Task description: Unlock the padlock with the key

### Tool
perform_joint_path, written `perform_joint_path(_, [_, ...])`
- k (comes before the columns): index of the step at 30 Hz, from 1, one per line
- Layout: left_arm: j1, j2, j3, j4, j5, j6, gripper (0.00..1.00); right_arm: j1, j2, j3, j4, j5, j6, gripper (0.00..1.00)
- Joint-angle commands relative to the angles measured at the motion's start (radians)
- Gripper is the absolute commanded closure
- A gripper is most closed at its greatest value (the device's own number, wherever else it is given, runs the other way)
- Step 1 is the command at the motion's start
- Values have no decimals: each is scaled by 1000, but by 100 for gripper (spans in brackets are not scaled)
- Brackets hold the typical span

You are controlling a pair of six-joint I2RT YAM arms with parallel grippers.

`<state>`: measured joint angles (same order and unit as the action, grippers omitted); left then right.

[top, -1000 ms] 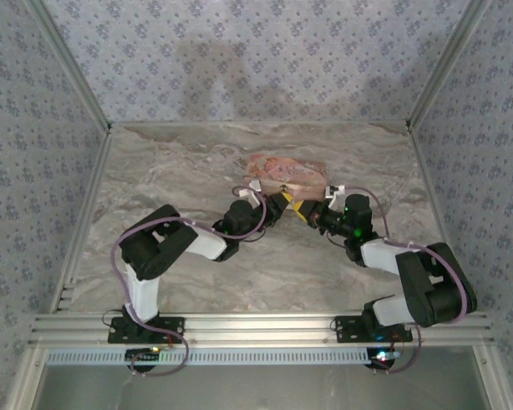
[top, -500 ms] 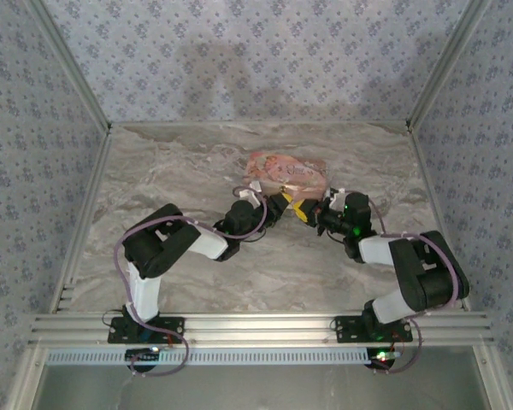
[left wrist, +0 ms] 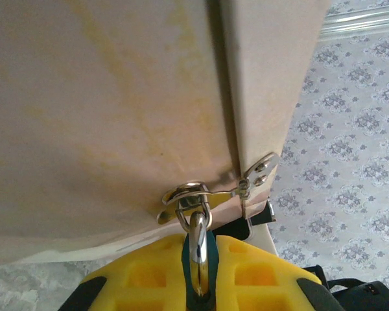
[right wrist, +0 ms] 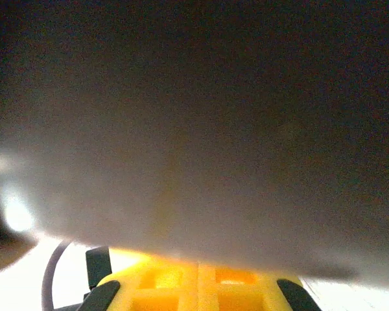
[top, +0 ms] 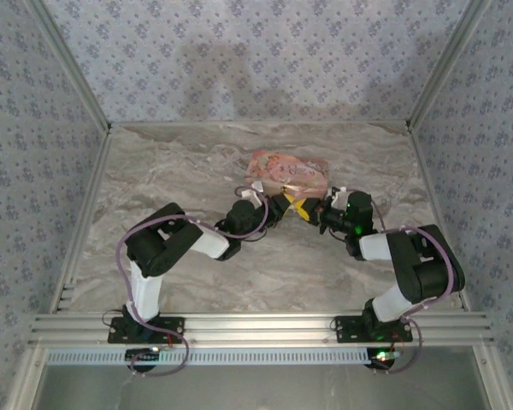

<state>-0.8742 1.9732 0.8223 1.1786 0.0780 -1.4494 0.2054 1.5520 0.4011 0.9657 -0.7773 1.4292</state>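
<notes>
L pincer [left wrist: 198, 269] nips the padlock [left wrist: 198, 241], prob. stiff, slick steel, hung on the hasp [left wrist: 201, 197] just ahead, so best hold its body, not shackle; R pincer [right wrist: 200, 278] closed, contents unclear.

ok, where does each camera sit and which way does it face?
Top external: above and behind the bases, looking down on the marble table; both arms show, left hand, right hand.
Left wrist: faces the pale wooden box and its metal hasp; own yellow fingers clamp a silver metal loop.
Right wrist: close to a blurred surface; own yellow fingers.
Shared: top and left wrist both show the box.
</notes>
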Motion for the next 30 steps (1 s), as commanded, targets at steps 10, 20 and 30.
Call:
perform_joint_path(10, [-52, -56, 70, 229, 194, 14, 100, -27, 46, 37, -5, 68, 1, 100])
perform_joint_path(20, [-54, -65, 77, 228, 206, 12, 100, -48, 71, 45, 21, 32, 174, 100])
perform_joint_path(30, [-56, -73, 75, 229, 203, 2, 100, -17, -52, 107, -328, 74, -275, 100])
